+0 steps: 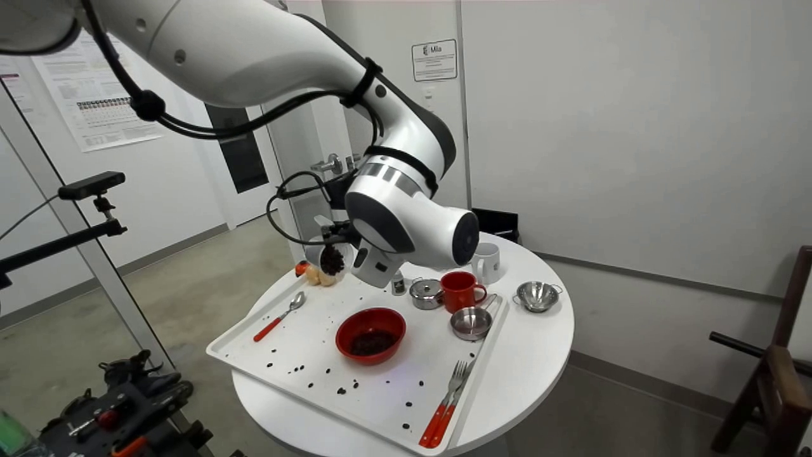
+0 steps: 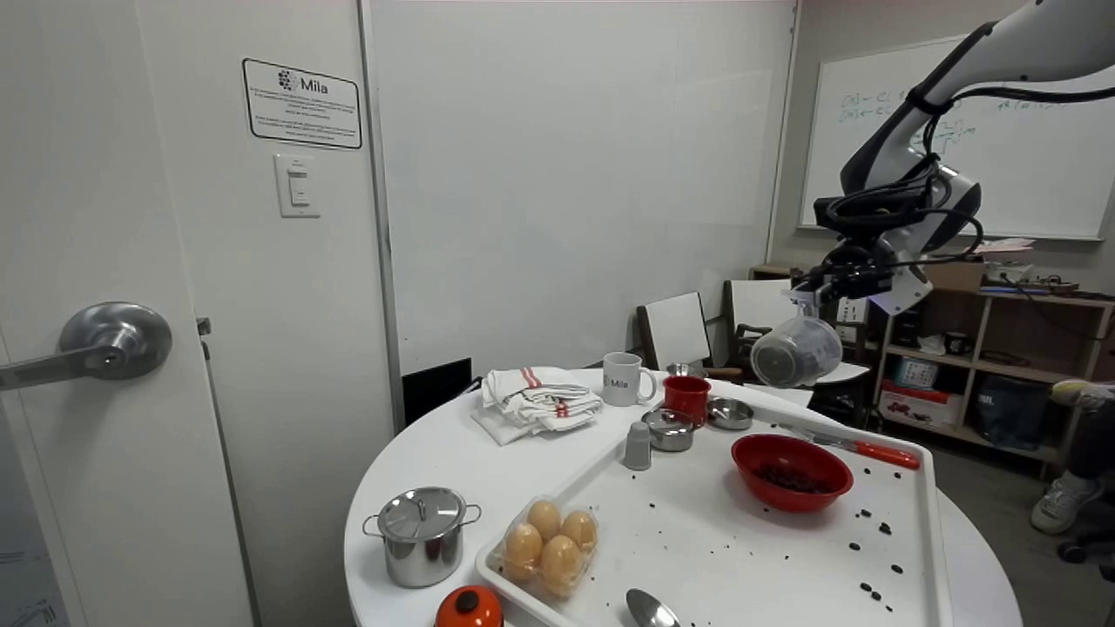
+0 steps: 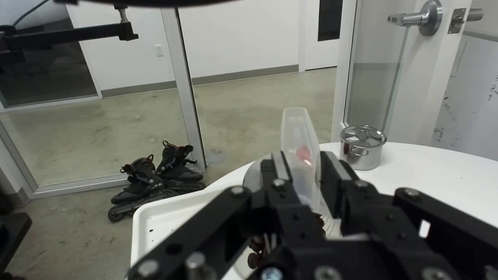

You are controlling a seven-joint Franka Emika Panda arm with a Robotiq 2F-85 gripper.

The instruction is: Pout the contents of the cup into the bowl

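The cup is a clear plastic cup with a handle, seen in both exterior views [image 1: 313, 251] [image 2: 788, 355]. It holds dark beans and is tipped well over on its side, high in the air above the tray. My gripper [image 1: 339, 231] [image 2: 812, 292] is shut on the cup's handle, which shows between the fingers in the wrist view [image 3: 300, 142]; the fingers [image 3: 301, 171] hide most of the cup body there. The red bowl [image 1: 360, 322] [image 2: 788, 500] stands upright on the tray below the cup, apart from it, with dark beans inside. It is out of the wrist view.
A white tray [image 1: 301, 346] on a round table carries scattered beans, a spoon [image 1: 295, 301], a fork and knife [image 1: 444, 406], eggs [image 2: 557, 540], a grey shaker [image 2: 638, 447], a lidded pot [image 1: 425, 294] and a red mug [image 1: 458, 292]. A larger silver pot [image 2: 423, 535] stands beside the tray.
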